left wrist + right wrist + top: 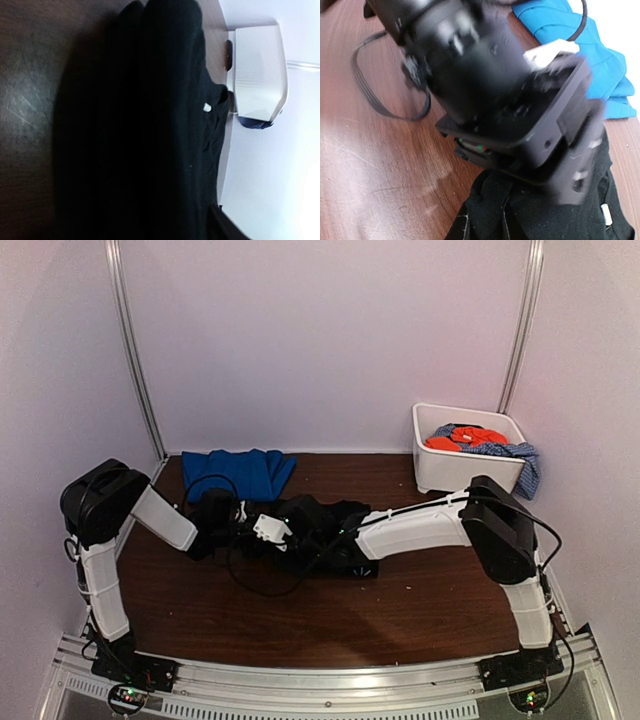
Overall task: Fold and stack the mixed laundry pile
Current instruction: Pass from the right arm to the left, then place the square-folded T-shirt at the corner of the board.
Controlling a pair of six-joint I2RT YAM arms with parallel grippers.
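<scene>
A black garment (322, 516) lies bunched in the middle of the table, and both grippers meet over it. It fills most of the left wrist view (150, 125) and hides that gripper's fingers. In the top view my left gripper (292, 532) presses into its left side, jaws not visible. My right gripper (338, 536) is close by the left one, its fingers (466, 226) pinched on a fold of the black garment (545, 215). A royal-blue garment (238, 472) lies flat at the back left (570, 45). An orange-red garment (462, 438) and a blue-white speckled one (520, 462) sit in the tub.
The white tub (440, 472) stands at the back right (260, 70), with speckled cloth hanging over its rim. The right arm's black cable (258, 585) loops over the wood in front of the garment (375, 100). The left gripper's housing (510, 100) is blurred and close to the right wrist camera.
</scene>
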